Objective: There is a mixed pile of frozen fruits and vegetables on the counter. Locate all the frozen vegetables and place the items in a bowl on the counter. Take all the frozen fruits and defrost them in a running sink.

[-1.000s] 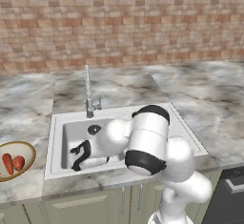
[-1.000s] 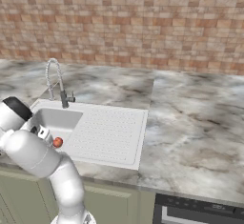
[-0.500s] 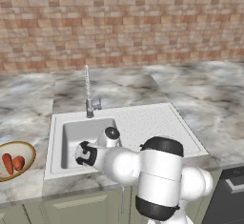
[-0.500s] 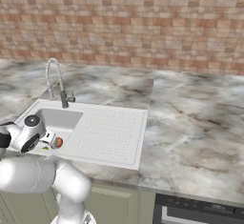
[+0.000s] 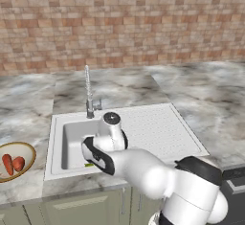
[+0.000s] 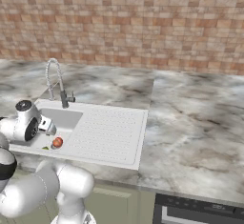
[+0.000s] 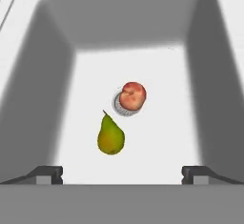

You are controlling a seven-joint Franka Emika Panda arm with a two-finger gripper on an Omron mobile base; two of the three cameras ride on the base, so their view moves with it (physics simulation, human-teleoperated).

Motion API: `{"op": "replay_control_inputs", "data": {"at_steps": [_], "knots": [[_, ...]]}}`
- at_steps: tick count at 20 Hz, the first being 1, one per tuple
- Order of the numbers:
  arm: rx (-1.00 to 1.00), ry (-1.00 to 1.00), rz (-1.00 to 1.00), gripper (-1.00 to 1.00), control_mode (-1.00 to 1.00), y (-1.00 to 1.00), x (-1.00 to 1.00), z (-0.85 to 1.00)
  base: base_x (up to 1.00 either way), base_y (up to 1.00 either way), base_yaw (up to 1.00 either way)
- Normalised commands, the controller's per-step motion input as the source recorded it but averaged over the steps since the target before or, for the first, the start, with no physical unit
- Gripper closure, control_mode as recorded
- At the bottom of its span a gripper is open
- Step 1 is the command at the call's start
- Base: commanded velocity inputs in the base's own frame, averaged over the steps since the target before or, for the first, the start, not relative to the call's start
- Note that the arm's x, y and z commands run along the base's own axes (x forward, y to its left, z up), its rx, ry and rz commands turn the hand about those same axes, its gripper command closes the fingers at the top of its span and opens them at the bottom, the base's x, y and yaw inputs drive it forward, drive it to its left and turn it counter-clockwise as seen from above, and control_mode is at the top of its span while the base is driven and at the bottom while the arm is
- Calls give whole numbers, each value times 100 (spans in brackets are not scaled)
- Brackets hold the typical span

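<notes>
No readable txt or labels

yellow-green pear (image 7: 111, 137), red-orange peach (image 7: 133, 95), light grey sink (image 7: 143, 23), marbled counter (image 5: 191, 90)

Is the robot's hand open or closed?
Open. In the hand view the gripper has its dark tips far apart, holding nothing, above the pear and peach in the sink.
</notes>
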Motion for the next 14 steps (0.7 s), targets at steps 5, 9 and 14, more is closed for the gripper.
{"op": "replay_control_inputs", "data": {"at_steps": [5, 9, 14], "knots": [[-14, 15, 0, -100, -100, 27, -5, 79, 0, 0, 0], [-7, 16, -2, -100, -100, 11, -9, 79, 0, 0, 0], [0, 22, -7, -100, -100, -1, -45, 66, 0, 0, 0]]}}
